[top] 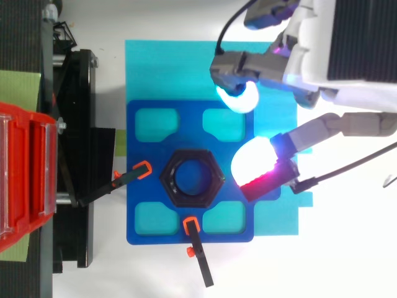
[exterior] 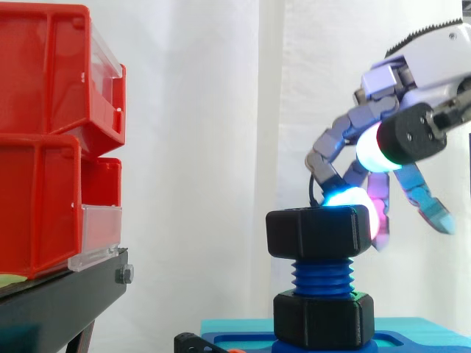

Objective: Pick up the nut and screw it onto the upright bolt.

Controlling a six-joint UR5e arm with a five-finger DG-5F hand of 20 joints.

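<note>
First, from the side, the black nut [exterior: 318,232] is seen seated on the top of the upright blue bolt [exterior: 322,278], with several bare threads left between it and a second black collar [exterior: 322,318] at the bolt's foot, which is carried on a blue plate [exterior: 416,340]. The hand [exterior: 423,55] is brought in from the right, above and beside the nut, its fingers loosely bent and spread apart, with nothing clasped between them. A cyan pad [exterior: 346,197] is seen at the nut's upper right corner and a magenta pad [exterior: 380,213] at its right edge; whether either touches cannot be told from this side. A white pad [exterior: 372,147] is held higher, clear of the nut. Red bins [exterior: 44,132] are stacked on a black stand [exterior: 66,294] at the left, before a white curtain [exterior: 221,110]. From above, the nut [top: 214,180] is found at the middle of the plate [top: 139,211], which is laid on a cyan mat [top: 155,68] and pinned by two orange-tipped clamps [top: 141,171] [top: 193,226]. The cyan pad [top: 239,98] is shown near the plate's edge, well apart from the nut, and a white pad [top: 253,162] just beside the nut, a strip of plate being left between them.
</note>
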